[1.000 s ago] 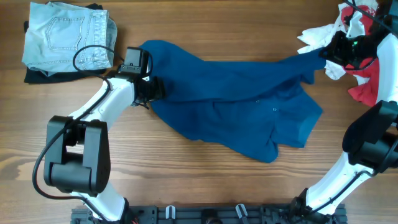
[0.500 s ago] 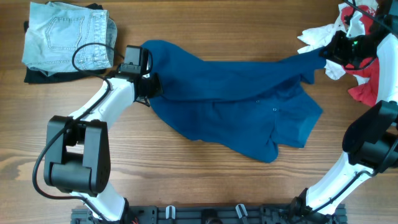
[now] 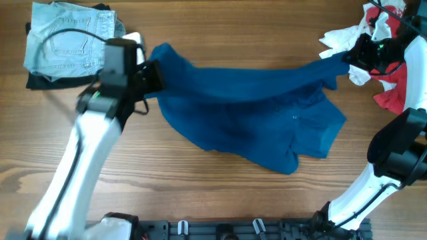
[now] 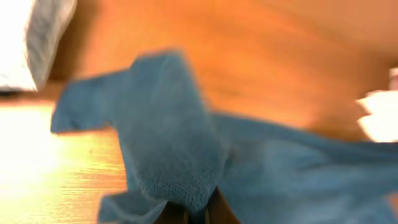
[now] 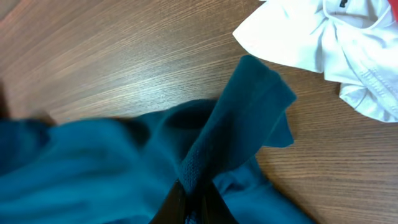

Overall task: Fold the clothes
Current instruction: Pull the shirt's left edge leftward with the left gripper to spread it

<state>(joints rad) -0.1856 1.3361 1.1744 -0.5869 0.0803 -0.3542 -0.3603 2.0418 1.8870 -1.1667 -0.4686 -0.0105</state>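
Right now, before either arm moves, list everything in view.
shirt: one, dark blue, stretched across the middle of the table between the two grippers
jeans: one folded pair, light blue, far left corner
dark cloth: one, black, under the jeans, only its edge showing
white cloth: one crumpled heap, far right corner
red cloth: one, red, right edge, beside the white cloth
table: one, brown wood, under everything
left gripper: one, black, shut on the shirt's left end
right gripper: one, black, shut on the shirt's right end
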